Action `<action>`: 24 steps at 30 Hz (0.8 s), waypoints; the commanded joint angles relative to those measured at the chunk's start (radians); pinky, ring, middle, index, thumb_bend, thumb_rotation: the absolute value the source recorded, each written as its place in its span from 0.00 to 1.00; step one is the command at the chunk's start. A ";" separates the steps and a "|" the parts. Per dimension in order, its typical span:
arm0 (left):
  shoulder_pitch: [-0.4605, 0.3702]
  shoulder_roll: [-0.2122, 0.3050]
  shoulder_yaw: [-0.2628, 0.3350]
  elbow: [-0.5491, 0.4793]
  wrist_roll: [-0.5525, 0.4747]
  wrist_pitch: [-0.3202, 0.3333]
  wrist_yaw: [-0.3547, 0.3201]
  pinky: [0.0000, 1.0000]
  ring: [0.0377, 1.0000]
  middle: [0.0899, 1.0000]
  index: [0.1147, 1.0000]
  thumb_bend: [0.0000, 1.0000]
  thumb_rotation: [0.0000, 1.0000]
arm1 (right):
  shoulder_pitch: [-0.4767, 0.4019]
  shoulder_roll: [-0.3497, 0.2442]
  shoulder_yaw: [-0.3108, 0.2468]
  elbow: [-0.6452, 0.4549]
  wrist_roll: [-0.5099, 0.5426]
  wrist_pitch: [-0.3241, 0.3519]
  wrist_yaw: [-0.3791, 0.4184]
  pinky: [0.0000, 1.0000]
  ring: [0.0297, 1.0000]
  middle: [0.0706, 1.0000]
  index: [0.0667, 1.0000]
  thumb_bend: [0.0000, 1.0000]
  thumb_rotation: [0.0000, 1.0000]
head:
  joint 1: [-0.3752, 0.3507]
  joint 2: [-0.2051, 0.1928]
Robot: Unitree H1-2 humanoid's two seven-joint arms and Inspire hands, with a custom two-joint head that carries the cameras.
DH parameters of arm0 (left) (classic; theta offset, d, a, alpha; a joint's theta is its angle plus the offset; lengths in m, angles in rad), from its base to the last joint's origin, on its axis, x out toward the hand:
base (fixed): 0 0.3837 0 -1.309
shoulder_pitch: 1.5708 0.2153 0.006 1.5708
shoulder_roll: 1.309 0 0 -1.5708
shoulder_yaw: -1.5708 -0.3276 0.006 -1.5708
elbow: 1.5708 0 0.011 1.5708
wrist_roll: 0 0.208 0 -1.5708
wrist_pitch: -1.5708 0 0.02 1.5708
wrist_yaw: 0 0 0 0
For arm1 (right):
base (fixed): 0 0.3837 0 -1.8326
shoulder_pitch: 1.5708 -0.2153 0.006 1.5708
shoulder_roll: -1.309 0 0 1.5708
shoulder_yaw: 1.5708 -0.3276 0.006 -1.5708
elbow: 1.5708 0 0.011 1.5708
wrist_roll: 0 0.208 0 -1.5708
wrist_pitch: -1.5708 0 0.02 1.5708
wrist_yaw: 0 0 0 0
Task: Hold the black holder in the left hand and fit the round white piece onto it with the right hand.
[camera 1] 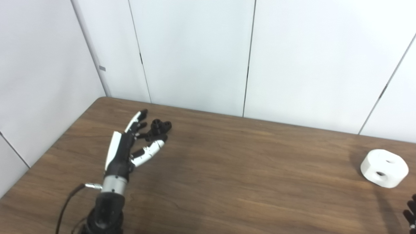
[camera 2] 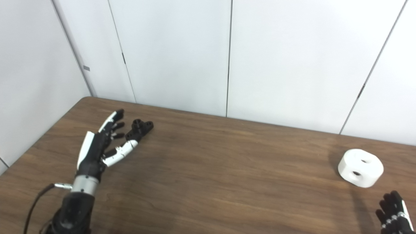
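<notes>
The black holder [camera 1: 158, 128] lies on the brown table [camera 1: 227, 169] at the far left, a small piece with round sockets. My left hand [camera 1: 130, 146] is open, fingers spread, just short of the holder, with fingertips and thumb on either side of its near end. The round white piece [camera 1: 384, 168], a thick disc with holes on top and side, rests at the far right. My right hand [camera 2: 395, 211] shows only at the bottom right corner, below the white piece and apart from it, fingers apart and holding nothing.
White wall panels [camera 1: 195, 52] stand close behind the table's far edge and along its left edge. A black cable [camera 1: 66, 203] runs from my left wrist.
</notes>
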 commanded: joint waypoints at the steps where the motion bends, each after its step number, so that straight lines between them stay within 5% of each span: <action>1: -0.049 0.037 0.010 -0.007 0.023 0.014 0.008 0.93 0.94 0.94 0.90 0.72 0.35 | 0.038 0.031 0.015 0.031 0.014 0.002 0.004 1.00 1.00 1.00 1.00 0.56 1.00 | -0.003 0.002; 7: -0.110 0.121 0.003 0.098 0.086 0.017 0.021 0.75 0.85 0.90 0.91 0.83 0.36 | 0.041 0.038 0.013 0.028 0.011 0.000 -0.002 1.00 1.00 1.00 1.00 0.56 1.00 | -0.009 0.008; 15: -0.186 0.205 -0.037 0.294 0.167 -0.052 0.063 0.97 0.99 0.95 0.86 0.92 0.33 | 0.043 0.039 0.017 0.024 0.027 0.011 0.007 1.00 1.00 1.00 1.00 0.57 1.00 | -0.016 0.012; 24: -0.248 0.268 -0.155 0.459 0.323 -0.008 0.074 0.93 0.97 0.93 0.81 0.95 0.41 | 0.049 0.049 0.017 0.009 0.016 0.023 -0.003 1.00 1.00 0.99 1.00 0.60 0.99 | -0.024 0.017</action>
